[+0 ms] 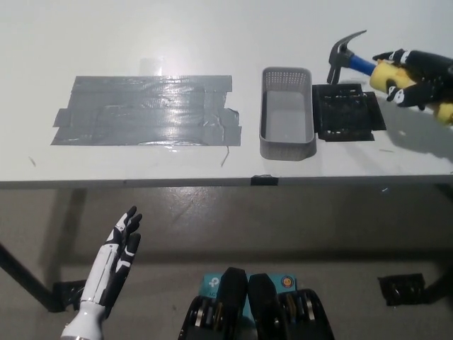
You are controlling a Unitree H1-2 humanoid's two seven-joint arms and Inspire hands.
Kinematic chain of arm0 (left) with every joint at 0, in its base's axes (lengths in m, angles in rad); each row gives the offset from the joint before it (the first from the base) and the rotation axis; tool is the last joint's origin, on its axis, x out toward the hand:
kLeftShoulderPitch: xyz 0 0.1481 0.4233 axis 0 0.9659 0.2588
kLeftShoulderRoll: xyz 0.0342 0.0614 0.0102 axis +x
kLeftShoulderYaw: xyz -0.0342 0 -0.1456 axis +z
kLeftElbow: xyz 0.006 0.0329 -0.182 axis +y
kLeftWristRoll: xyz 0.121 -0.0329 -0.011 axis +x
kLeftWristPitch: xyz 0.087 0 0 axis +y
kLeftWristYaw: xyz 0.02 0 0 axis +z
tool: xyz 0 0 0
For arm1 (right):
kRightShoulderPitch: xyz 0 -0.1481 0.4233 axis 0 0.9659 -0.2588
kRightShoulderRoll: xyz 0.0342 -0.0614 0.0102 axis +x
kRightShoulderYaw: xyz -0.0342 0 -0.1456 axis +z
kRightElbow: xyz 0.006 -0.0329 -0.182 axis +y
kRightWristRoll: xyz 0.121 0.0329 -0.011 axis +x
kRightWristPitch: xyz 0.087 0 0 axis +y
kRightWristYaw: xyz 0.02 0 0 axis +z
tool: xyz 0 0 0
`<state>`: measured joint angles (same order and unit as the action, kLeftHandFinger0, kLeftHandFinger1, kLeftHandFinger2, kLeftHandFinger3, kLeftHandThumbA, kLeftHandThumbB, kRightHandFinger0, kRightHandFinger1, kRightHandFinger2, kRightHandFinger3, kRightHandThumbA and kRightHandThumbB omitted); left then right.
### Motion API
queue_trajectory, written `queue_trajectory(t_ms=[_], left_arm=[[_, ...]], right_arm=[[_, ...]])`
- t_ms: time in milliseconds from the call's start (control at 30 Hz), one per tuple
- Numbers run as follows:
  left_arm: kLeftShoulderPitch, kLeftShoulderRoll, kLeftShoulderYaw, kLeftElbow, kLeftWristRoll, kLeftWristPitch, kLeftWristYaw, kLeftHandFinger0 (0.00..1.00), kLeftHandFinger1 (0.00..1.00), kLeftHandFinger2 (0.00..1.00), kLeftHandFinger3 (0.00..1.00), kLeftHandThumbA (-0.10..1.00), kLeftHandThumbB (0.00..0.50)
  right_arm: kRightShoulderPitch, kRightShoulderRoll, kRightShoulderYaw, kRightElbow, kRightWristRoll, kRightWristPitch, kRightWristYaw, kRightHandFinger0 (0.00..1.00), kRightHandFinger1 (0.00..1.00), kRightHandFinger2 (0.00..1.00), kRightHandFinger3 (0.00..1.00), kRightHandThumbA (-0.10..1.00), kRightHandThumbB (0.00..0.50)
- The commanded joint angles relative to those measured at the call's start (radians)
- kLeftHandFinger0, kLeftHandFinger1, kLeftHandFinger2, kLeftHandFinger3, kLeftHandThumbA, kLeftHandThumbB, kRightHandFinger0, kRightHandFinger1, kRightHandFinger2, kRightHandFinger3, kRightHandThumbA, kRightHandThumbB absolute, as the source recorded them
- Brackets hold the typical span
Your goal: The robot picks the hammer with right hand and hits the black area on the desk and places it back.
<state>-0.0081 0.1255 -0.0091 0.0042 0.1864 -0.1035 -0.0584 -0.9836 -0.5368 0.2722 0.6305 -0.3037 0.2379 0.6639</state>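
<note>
My black right hand (pixel 417 79) is shut on the yellow grip of the hammer (pixel 357 61) at the table's far right. The hammer is off the table, its steel head pointing left above the far edge of the black tray (pixel 347 113). Its blue neck shows between head and grip. The dark taped area (pixel 145 110) lies flat on the white desk (pixel 212 28) at the left, far from the hammer. My white left hand (pixel 117 255) rests open below the table's front edge at the lower left.
A grey perforated basket (pixel 287 113) stands between the taped area and the black tray. The table's front edge (pixel 212 182) runs across the middle of the picture, with the floor below it.
</note>
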Motion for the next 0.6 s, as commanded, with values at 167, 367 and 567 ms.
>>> queue_trajectory(t_ms=[167,367,567], left_arm=[[-0.011,0.010,0.000,-0.041,0.005,-0.011,0.011,1.00,1.00,1.00,1.00,0.98,0.000],[-0.014,0.010,-0.001,-0.045,0.008,-0.016,0.013,1.00,1.00,1.00,1.00,0.97,0.000],[-0.014,0.011,-0.003,-0.047,0.011,-0.016,0.011,1.00,1.00,1.00,1.00,0.98,0.000]], right_arm=[[-0.035,0.018,-0.018,0.102,0.005,-0.112,-0.069,0.14,0.60,0.90,1.00,-0.10,0.142],[-0.044,0.039,-0.032,0.131,-0.014,-0.102,-0.170,0.44,0.79,0.99,1.00,-0.10,0.181],[-0.058,0.032,-0.009,0.104,-0.044,-0.038,-0.148,1.00,1.00,1.00,1.00,0.36,0.305]])
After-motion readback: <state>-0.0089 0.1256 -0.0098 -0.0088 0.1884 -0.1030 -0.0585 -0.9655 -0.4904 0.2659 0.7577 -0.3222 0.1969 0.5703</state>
